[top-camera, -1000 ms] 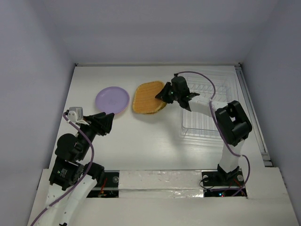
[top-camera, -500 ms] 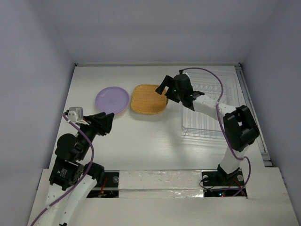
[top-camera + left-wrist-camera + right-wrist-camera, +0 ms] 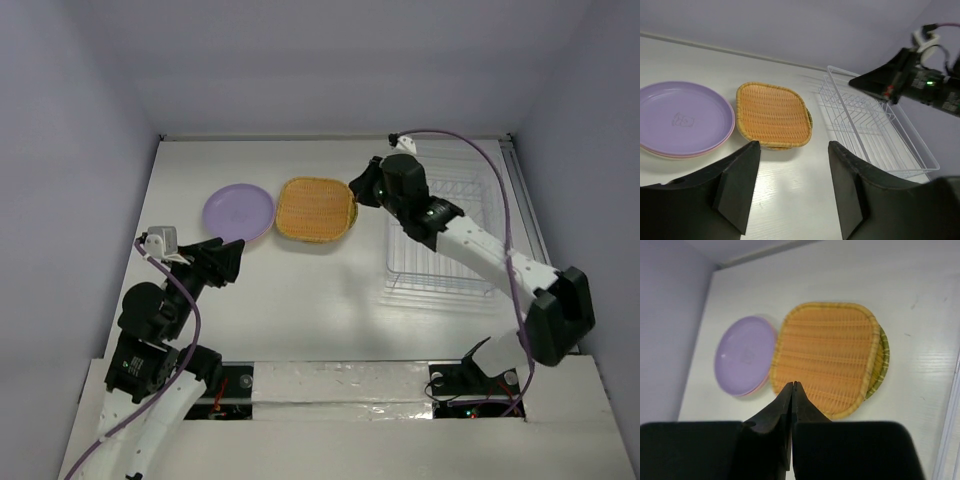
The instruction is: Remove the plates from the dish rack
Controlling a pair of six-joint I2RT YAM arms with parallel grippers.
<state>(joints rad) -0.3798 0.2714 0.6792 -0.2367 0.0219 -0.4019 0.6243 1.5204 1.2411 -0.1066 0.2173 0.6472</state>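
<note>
Plates (image 3: 239, 211) are all seen out on the worktop (image 3: 300, 290); none can be made out in the rack (image 3: 450, 240). R fingers (image 3: 792, 390) are pressed shut w/ nothing held, hung by the rack-side edge of the square woven plate (image 3: 825, 357), apparently not touching it. That plate is stacked on a round greenish-brown one (image 3: 883, 360). L fingers (image 3: 225, 262) are spread wide, empty, well back. Lavender plate (image 3: 682, 117) tops its own stack just beside. Risk: if the R arm is swung low, the woven plate could be clipped & slid off its stack.
</note>
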